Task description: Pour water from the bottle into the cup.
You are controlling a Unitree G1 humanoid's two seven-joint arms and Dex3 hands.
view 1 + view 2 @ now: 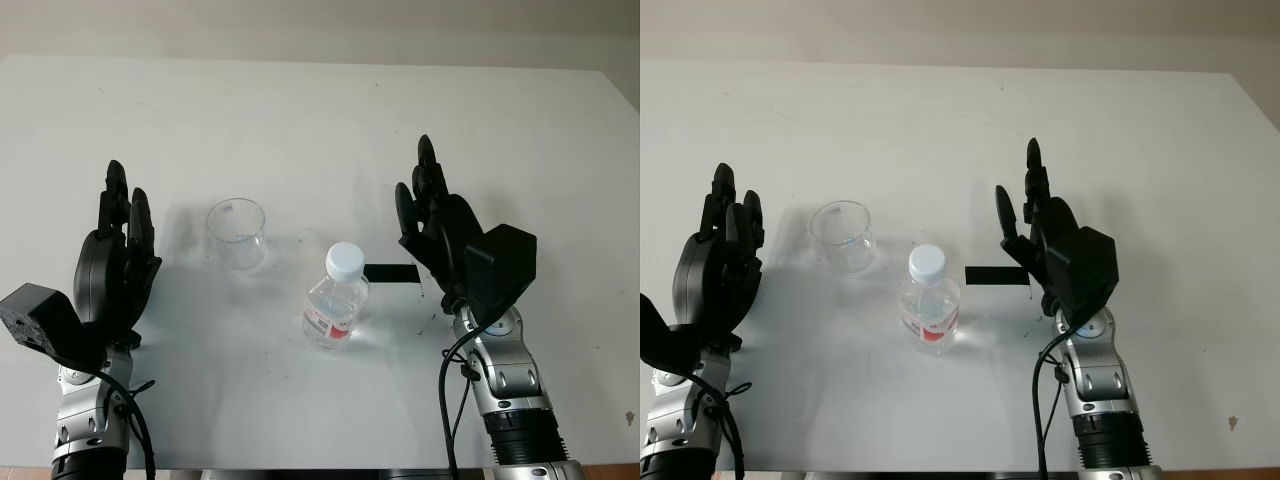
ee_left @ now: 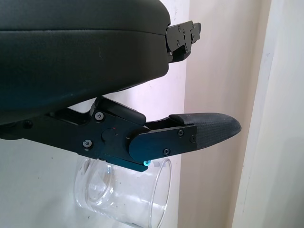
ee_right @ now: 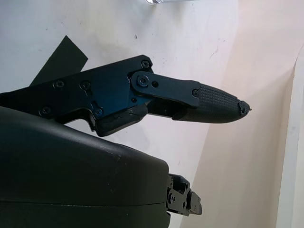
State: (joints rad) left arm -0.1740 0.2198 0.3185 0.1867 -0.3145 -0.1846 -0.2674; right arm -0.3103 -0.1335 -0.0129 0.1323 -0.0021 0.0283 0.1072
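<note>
A clear plastic water bottle with a white cap and a red label stands upright near the middle of the white table. An empty clear cup stands upright to its left and a little farther back; the left wrist view shows the cup past one black finger. My left hand is open, held left of the cup and apart from it. My right hand is open, to the right of the bottle with a gap between them.
A strip of black tape lies on the table between the bottle and my right hand. The table's right edge runs along the far right, and its front edge lies just below both forearms.
</note>
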